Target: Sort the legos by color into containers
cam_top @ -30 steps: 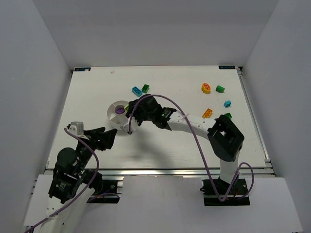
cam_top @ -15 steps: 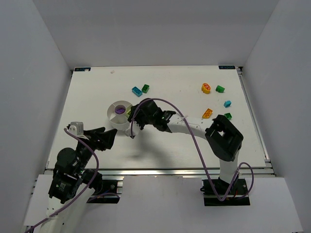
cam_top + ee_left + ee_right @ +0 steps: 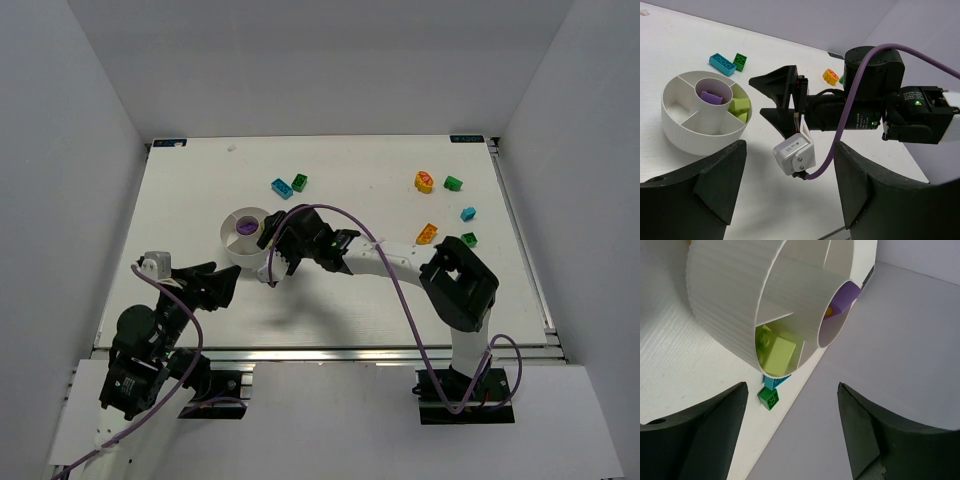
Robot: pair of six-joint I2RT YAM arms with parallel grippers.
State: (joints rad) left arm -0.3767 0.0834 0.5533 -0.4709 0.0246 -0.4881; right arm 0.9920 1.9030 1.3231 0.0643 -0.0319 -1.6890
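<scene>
Left gripper (image 3: 224,284): fingers spread wide, nothing between them; near the bowl's near side, apart from it.
Right gripper (image 3: 271,247): fingers wide apart, empty; just beside the bowl's right wall.
Bowl (image 3: 692,137): upright on table (image 3: 350,305), left of centre.
Centre cup: purple brick (image 3: 712,96).
Right-hand wedge: lime-yellow bricks (image 3: 739,106).
Beyond bowl: cyan brick (image 3: 722,64) and green brick (image 3: 741,61), side by side.
Far right of table: orange piece (image 3: 424,181), green piece (image 3: 453,183), small cyan piece (image 3: 467,213), lower orange piece (image 3: 427,233), lower green piece (image 3: 469,239), all well apart from the bowl.

right tool (image 3: 267,249) beside bowl's (image 3: 226,243) right wall, bare table (image 3: 180,205) on its left, left tool (image 3: 228,284) in front
</scene>
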